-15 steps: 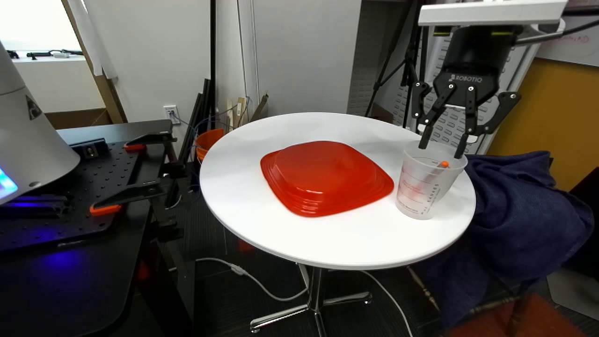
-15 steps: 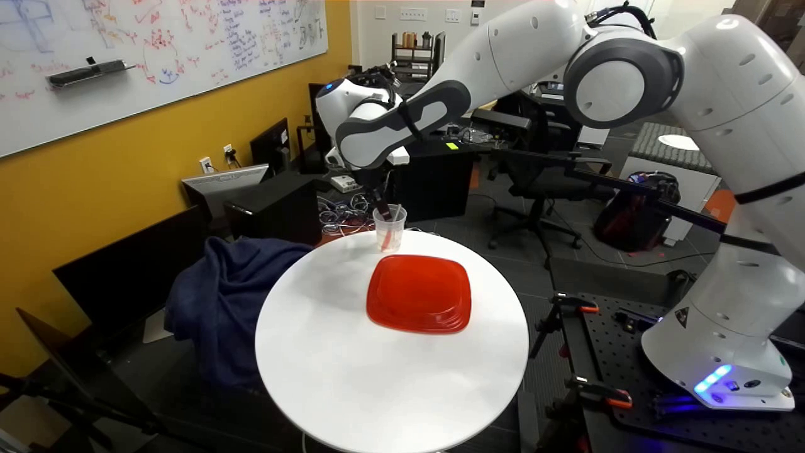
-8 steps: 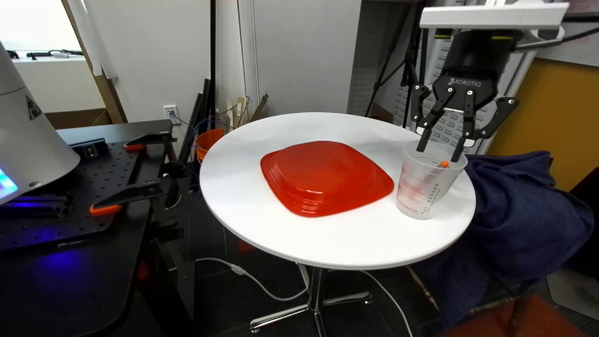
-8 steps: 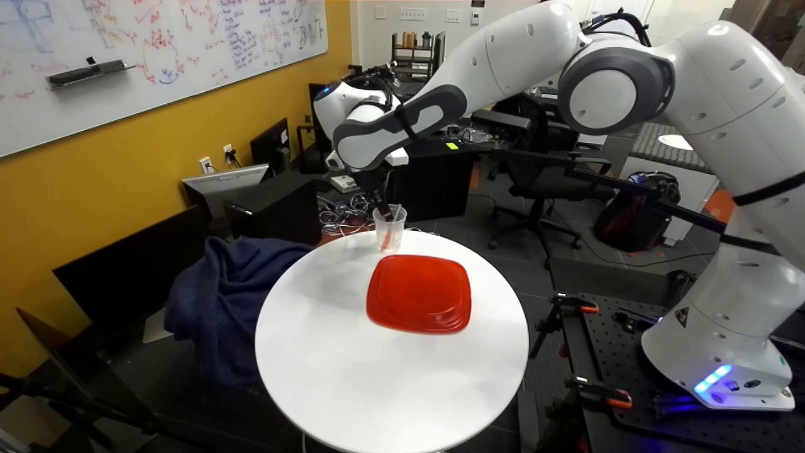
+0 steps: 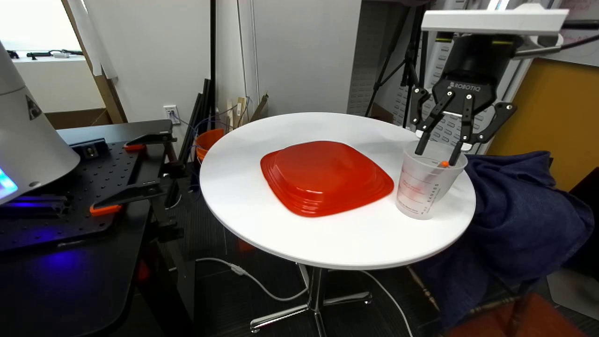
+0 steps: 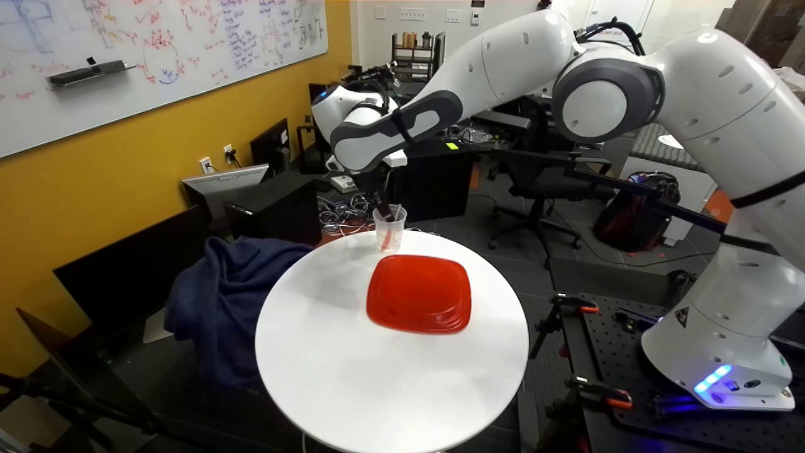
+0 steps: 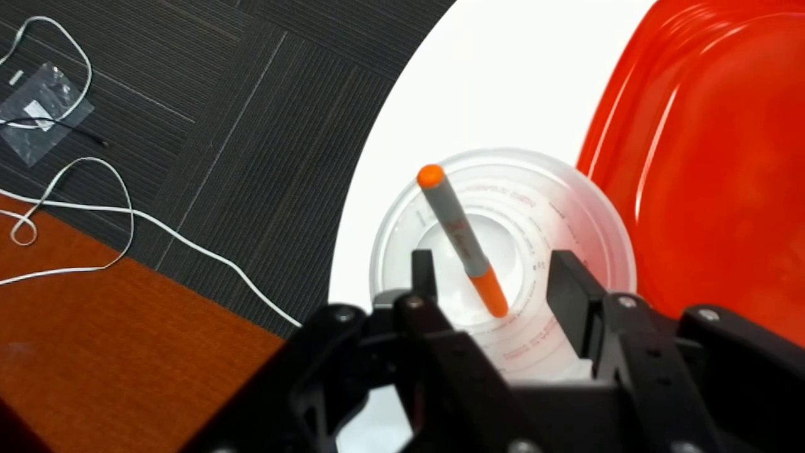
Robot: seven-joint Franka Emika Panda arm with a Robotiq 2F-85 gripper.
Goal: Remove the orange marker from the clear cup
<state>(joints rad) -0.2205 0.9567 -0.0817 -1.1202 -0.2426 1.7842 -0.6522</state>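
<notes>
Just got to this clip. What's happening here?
A robot arm has its open gripper at the mouth of a clear cup, apparently to take out the marker. That marker, gray with orange ends, leans inside the cup and is not yet gripped. The cup stands upright on a round white table, beside a red plate.

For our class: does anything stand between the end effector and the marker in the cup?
Nothing visible from above: the open end effector is at the mouth of the cup, the marker leaning inside in plain sight. The cup itself likely blocks a sideways approach.
</notes>
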